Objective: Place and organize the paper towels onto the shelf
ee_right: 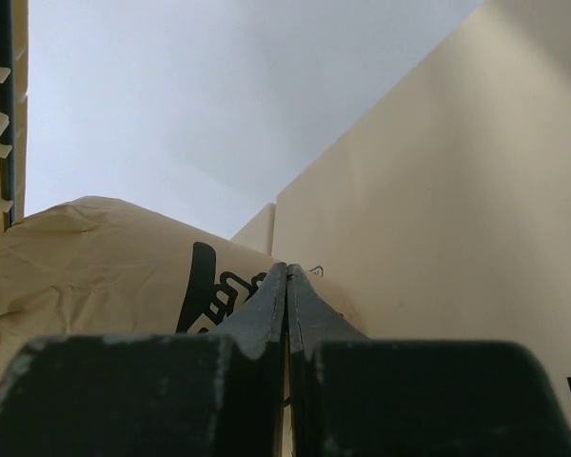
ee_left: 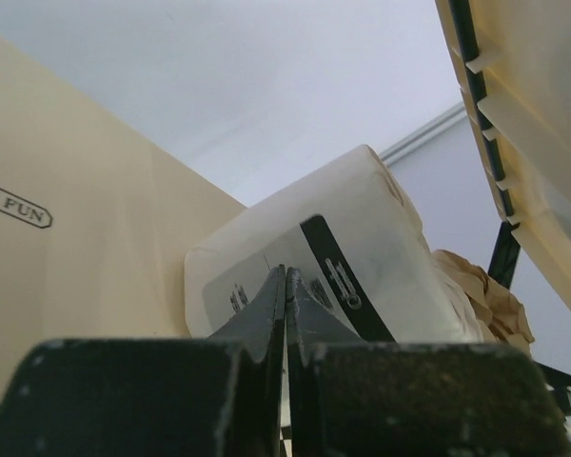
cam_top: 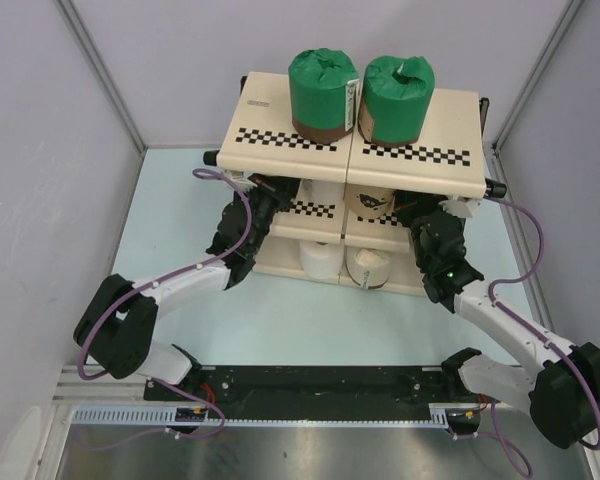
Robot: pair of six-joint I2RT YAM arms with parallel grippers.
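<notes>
From above: shelf [cam_top: 280, 122] at the far side of the pale surface [cam_top: 310, 320]. On the top tier, left green roll [cam_top: 322, 92] and right green roll [cam_top: 397, 97], upright, just beside each other. On the middle tier, white roll [cam_top: 320, 190] next to tan roll [cam_top: 372, 200]. On the bottom tier, lower white roll [cam_top: 320, 260] next to cream roll [cam_top: 372, 266]. Left tool [cam_top: 270, 197] extended into the middle tier from the left end, right tool [cam_top: 417, 213] from the right end, both tips partly hidden under the top panel.

Left wrist: left tool [ee_left: 285, 278] closed, fingers pressed flat together, nothing between them. Tips right at the white roll [ee_left: 362, 238], with its black label strip; cannot tell whether touching. Crumpled paper of the tan roll [ee_left: 481, 295] just past it. Beige shelf panel [ee_left: 95, 286] to the left.

Right wrist: right tool [ee_right: 286, 274] closed too, empty, pointed at the tan roll [ee_right: 95, 257] with its black print; contact unclear. Beige shelf panel [ee_right: 457, 190] on the right.
</notes>
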